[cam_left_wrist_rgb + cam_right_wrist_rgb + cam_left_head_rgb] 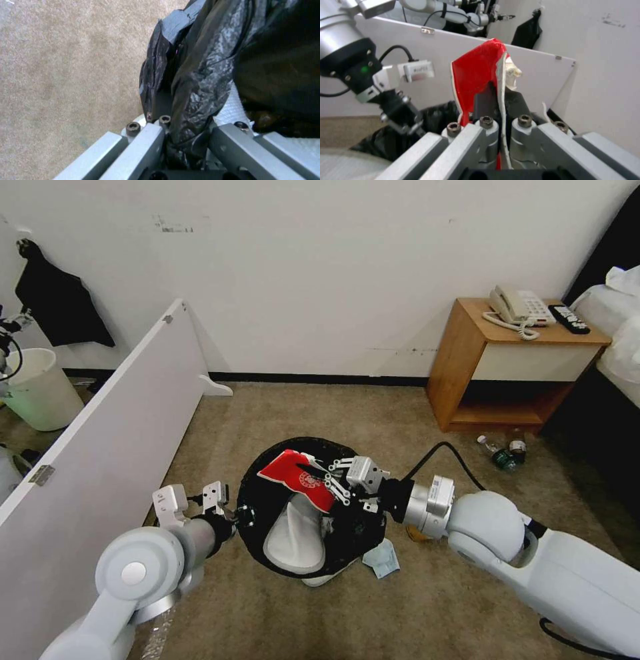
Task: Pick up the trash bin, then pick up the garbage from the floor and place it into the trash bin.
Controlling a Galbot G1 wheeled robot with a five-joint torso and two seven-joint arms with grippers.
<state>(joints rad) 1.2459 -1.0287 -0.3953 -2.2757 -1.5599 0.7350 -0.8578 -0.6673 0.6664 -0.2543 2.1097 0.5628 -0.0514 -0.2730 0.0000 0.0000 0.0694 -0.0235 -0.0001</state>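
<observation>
Right gripper (pixel 331 481): pinched tight on the red packet (pixel 297 477), held over the mouth of the trash bin (pixel 267 463).
Left gripper (pixel 241 515): clamped on the bin's rim and black bag liner (pixel 200 82), holding the bin above the carpet (pixel 427 593).
Bin contents: one white slipper (pixel 295 533) lying inside.
Floor items: blue cloth (pixel 382 558) just beside the bin; bottles (pixel 503 452) near the nightstand (pixel 513 360).
Risk, packet: wide and stiff; could bridge the rim or catch on the slipper and tip out on release.
Risk, bin: thin-edge grip on slick liner may slip under added weight.
</observation>
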